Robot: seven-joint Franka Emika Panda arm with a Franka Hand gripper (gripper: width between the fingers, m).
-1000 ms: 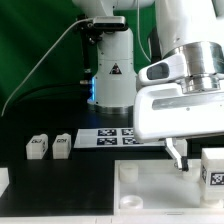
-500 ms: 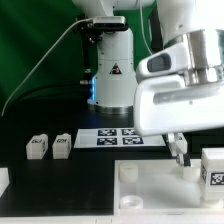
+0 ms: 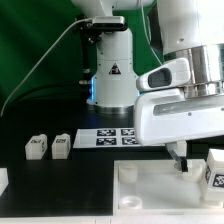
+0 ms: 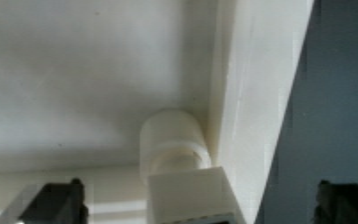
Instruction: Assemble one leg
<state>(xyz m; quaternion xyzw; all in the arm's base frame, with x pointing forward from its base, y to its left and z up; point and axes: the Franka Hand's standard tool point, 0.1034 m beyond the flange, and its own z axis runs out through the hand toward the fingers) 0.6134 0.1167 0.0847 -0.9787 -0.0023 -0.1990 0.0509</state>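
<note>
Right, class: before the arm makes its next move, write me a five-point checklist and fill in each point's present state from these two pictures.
1. The gripper is open: ok; its fingers stand wide apart.
2. The gripper is low at the panel: ok, by its far edge.
3. What lies between the fingers: cannot tell; a rounded white piece beside the panel's rim.
4. The leg is upright and free of the gripper: cannot tell; it stands close on the exterior view's right.
5. Two spare legs are clear of the gripper: ok, beside the marker board.
</note>
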